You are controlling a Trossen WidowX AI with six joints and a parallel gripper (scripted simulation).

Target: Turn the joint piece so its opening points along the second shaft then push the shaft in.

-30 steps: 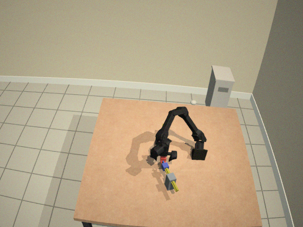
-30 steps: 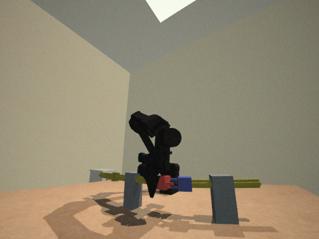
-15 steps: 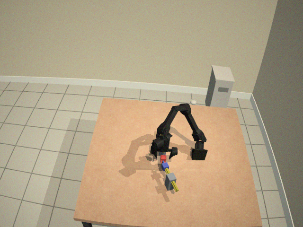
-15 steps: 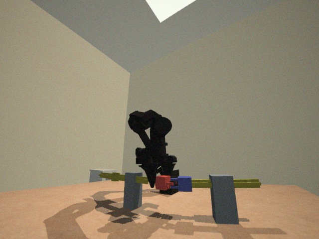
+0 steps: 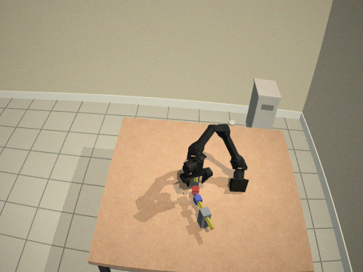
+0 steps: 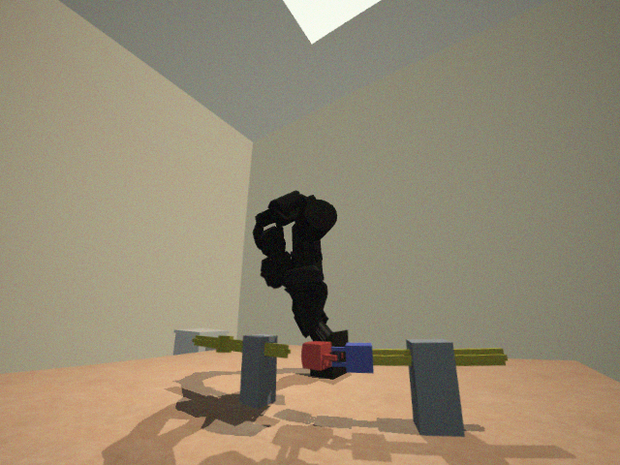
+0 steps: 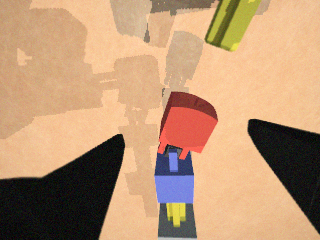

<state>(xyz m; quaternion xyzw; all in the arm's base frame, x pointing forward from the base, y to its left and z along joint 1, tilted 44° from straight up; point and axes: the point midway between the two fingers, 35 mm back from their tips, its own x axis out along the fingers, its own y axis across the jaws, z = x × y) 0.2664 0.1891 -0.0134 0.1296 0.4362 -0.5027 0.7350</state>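
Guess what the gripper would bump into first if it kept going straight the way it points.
Probably the red joint piece, seen between the gripper's open fingers, though depth is unclear; it might pass beside that and meet the table.

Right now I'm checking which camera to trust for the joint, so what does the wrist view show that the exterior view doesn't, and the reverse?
Only the wrist view: the gap between the open gripper's two fingertips, spread to either side of the red joint piece.

Only the exterior view: the second shaft's block and the ceiling light.

Both: the red joint piece, the blue piece behind it, and the second shaft's end, short of the red piece.
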